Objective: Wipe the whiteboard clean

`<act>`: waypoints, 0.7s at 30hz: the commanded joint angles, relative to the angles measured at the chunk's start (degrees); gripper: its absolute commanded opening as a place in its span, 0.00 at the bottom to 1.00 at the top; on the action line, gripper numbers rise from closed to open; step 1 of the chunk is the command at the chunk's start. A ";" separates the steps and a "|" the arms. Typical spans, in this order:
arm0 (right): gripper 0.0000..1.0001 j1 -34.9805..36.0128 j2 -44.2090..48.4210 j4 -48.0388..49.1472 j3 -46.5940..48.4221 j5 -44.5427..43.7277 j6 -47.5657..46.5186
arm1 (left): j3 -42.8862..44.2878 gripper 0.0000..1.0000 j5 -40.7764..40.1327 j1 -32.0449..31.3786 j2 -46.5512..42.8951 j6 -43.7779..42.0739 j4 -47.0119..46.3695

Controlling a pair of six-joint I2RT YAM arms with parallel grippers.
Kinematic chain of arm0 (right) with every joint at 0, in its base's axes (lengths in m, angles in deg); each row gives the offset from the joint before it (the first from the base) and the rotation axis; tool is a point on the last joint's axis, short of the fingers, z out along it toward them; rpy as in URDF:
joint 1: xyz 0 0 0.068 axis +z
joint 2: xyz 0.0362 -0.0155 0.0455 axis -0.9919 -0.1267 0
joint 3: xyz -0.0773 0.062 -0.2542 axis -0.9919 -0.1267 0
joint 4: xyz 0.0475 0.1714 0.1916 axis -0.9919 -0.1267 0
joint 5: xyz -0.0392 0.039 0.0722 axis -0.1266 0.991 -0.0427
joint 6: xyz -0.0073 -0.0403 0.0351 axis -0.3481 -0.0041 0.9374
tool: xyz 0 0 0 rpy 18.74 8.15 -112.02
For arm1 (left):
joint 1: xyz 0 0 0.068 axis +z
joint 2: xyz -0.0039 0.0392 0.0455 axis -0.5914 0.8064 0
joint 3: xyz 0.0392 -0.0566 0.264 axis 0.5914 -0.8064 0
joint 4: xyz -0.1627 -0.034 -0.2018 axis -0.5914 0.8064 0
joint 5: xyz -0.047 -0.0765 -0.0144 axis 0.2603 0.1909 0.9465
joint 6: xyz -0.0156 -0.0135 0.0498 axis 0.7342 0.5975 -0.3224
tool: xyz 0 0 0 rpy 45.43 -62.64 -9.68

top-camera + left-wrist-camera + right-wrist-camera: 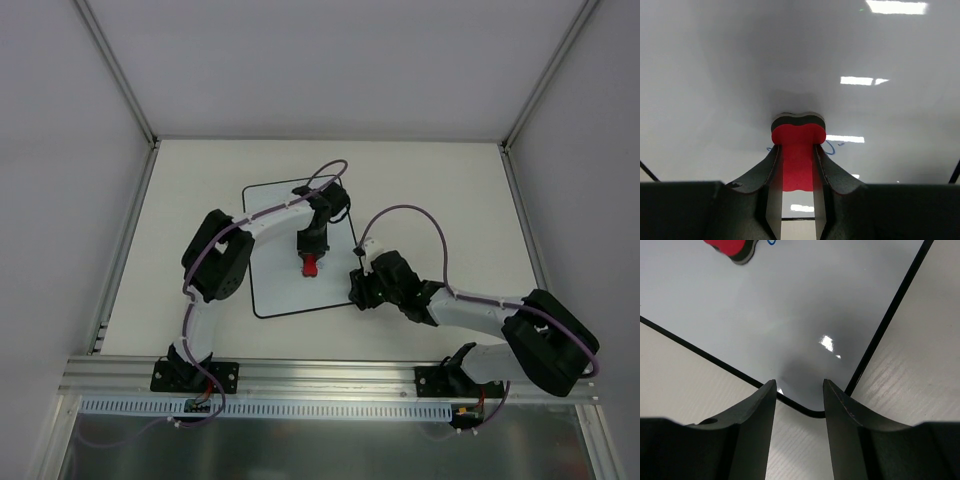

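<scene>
**Q:** What is your left claw doing?

**A:** My left claw [797, 150] is clamped on a small red foam eraser block with a dark felt layer [798, 134]. Both fingers pinch its narrow waist. The felt side faces the large flat white whiteboard with a thin black rim [715, 75] and appears to rest on it. The board spreads out beneath and ahead of that claw.

**Q:** And the right one?

**A:** My right claw [799, 386] stands open with its fingers well apart, and it grips nothing. A rounded corner of the whiteboard lies directly below the gap between the fingers. I cannot tell whether my fingertips touch the board.

**Q:** Is there any writing you can read?

**A:** Only a few thin blue pen strokes [830, 147] on the board. They lie just past my left fingertips, beside the eraser block, mostly to its right. They are too scant to read.

**Q:** What else is around the claws?

**A:** A pale wood-grain table [920, 390] lies on either side of my right claw, outside the black rim. From that claw, the eraser block sits far ahead and to the left. Bright lamp reflections show on the glossy board ahead of both claws. From above, my left arm reaches across the whiteboard. A purple cable [400, 210] loops over my right wrist.
</scene>
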State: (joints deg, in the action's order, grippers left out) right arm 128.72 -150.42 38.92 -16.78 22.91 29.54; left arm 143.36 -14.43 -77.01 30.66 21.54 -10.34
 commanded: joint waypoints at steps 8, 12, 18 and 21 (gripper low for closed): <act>0.46 -1.00 0.77 -6.22 -4.42 -4.00 4.00 | -8.63 0.00 7.05 -4.95 -0.18 2.05 -3.03; 0.46 -1.00 0.51 -6.04 -4.77 -3.29 4.62 | -14.08 0.00 6.00 -0.39 -3.78 5.81 -3.12; 0.46 -1.09 0.60 -5.60 -5.39 -3.29 4.53 | -22.08 0.00 1.08 6.73 -10.46 6.18 -3.12; 0.46 -1.08 0.07 -5.60 -5.30 -3.29 4.44 | -23.05 0.00 -0.42 7.27 -11.53 6.53 -3.03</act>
State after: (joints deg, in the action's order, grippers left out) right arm 128.15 -148.45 41.02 -19.39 21.27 33.43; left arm 123.97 -9.25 -70.45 17.61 27.63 -19.54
